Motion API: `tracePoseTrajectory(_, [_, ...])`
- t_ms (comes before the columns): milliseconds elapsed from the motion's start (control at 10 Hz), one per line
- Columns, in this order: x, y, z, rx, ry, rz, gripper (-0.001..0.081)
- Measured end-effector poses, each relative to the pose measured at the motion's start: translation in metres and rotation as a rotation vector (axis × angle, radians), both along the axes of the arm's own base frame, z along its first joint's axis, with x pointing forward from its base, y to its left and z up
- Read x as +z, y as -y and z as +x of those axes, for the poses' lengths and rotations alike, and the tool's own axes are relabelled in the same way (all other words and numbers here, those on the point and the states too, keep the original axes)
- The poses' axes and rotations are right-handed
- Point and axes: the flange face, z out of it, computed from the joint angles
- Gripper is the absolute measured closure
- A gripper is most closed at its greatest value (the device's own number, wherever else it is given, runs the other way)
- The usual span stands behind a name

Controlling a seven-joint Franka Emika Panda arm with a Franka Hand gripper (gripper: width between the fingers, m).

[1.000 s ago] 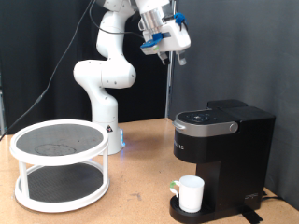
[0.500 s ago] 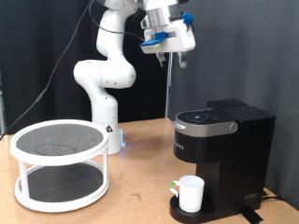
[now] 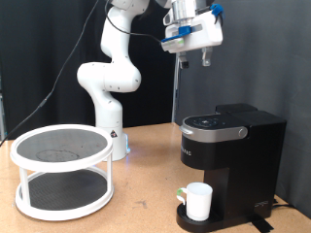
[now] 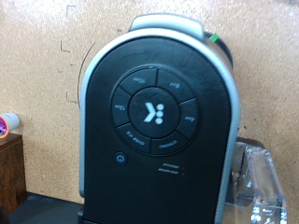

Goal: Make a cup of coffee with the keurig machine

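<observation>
The black keurig machine [image 3: 233,155] stands on the wooden table at the exterior view's right, with its lid down. The white cup [image 3: 199,201] stands upright on the machine's round drip base [image 3: 185,222], under the spout. My gripper [image 3: 194,61] hangs high above the machine, well clear of it, with its fingers apart and nothing between them. The wrist view looks straight down on the machine's silver-ringed button panel [image 4: 154,112]. The gripper's fingers do not show in the wrist view.
A white two-tier round rack [image 3: 63,170] stands at the exterior view's left. The arm's base [image 3: 109,136] is behind it. A thin upright pole [image 3: 175,92] rises behind the machine. In the wrist view a clear water tank [image 4: 262,187] and a small pale pod [image 4: 7,123] flank the machine.
The gripper has moved towards the exterior view's right and slightly up, from left of the machine to above it. The cup and the machine have not moved.
</observation>
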Motion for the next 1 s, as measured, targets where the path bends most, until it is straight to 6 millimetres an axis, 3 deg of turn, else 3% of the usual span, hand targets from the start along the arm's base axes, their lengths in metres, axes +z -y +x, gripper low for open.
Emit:
tracePoseTrajectory(500, [-0.018, 0.008, 0.039, -0.001, -0.037, 0.022, 0.0072])
tracePoseTrajectory(1000, [-0.029, -0.006, 0.048, 0.030, -0.043, -0.027, 0.0072])
